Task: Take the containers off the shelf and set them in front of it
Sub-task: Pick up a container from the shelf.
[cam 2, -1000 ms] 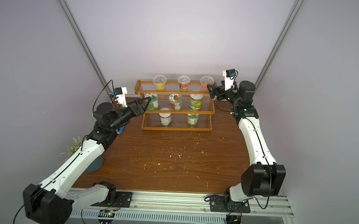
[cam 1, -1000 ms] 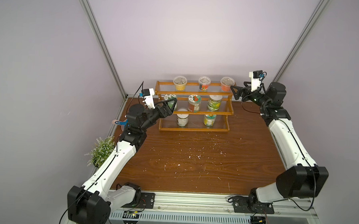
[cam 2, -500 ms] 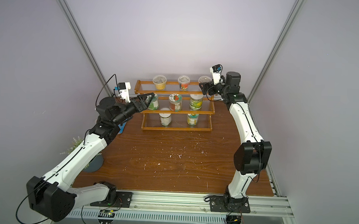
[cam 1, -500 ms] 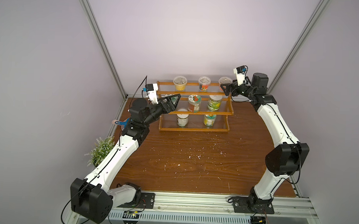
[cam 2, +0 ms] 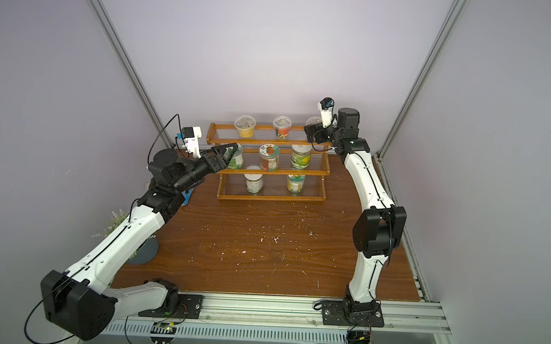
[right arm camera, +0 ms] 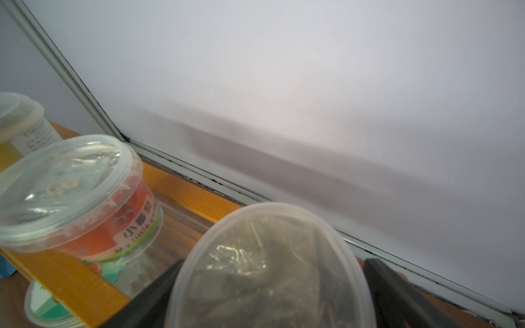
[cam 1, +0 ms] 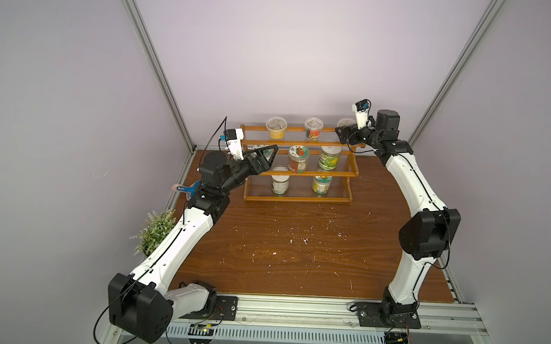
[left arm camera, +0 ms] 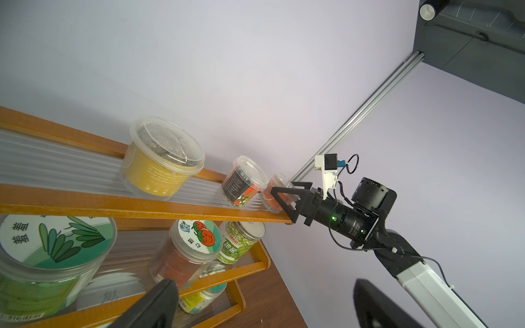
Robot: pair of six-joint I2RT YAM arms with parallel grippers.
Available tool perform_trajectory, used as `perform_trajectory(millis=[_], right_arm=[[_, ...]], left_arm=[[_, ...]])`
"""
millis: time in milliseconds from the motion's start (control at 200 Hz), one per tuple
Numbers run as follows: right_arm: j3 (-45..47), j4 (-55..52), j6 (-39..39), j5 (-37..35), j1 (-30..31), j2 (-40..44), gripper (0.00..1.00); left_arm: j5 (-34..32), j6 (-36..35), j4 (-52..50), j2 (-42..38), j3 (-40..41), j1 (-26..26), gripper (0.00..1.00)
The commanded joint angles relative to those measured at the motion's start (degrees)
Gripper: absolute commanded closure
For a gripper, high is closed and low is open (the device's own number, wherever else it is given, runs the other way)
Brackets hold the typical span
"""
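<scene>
The shelf (cam 1: 298,198) stands at the back of the table with all the containers on it. Its top tier holds a yellow cup (cam 1: 276,129), a dark cup (cam 1: 313,129) and an orange cup (cam 1: 345,122). My right gripper (cam 1: 341,135) is open, with a finger on each side of the orange cup (right arm camera: 270,269). On the middle tier are a green-lidded jar (cam 2: 236,158), a tomato-lidded jar (cam 1: 298,159) and a pea jar (cam 1: 329,157). My left gripper (cam 1: 273,156) is open and empty beside the green-lidded jar (left arm camera: 42,255). Two jars (cam 1: 280,184) are on the bottom tier.
A blue dustpan (cam 1: 187,188) lies left of the shelf behind my left arm. A potted plant (cam 1: 156,228) stands at the table's left edge. White crumbs (cam 1: 296,240) dot the wooden table in front of the shelf. The back wall is close behind the shelf.
My right arm has swung left to the top tier's right end, and its open jaws now straddle the orange cup. My left gripper is still at the middle tier's left end.
</scene>
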State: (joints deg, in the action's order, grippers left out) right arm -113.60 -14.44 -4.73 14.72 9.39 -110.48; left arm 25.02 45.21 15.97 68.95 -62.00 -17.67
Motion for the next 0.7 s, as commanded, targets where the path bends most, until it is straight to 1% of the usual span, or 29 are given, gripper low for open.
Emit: perform_trajectory(millis=[0,235,360,555,696], right_arm=[[-3.08,1.52,-0.17,-1.05,0.11,0.28,0.01],[-2.48,2.02,-0.01,-0.45,0.26,1.59,0.21],[-0.52,2.82,-0.27,-0.60,0.54,3.51,0.23],[1.07,2.31,-1.24,-1.30,1.07,7.18,0.21],[5.36,3.61,-1.07,-1.01,1.51,11.98,0.21]], left_arm=[[0.11,-1.08,-0.25,0.74,-1.60,-0.77,0.00],[0.03,-1.22,0.11,1.06,-1.37,-0.90,0.00],[0.17,-1.37,0.12,1.19,-1.36,-0.89,0.00],[0.12,-1.70,0.12,1.05,-1.37,-0.87,0.00],[0.15,-1.88,0.12,0.94,-1.20,-0.87,0.00]])
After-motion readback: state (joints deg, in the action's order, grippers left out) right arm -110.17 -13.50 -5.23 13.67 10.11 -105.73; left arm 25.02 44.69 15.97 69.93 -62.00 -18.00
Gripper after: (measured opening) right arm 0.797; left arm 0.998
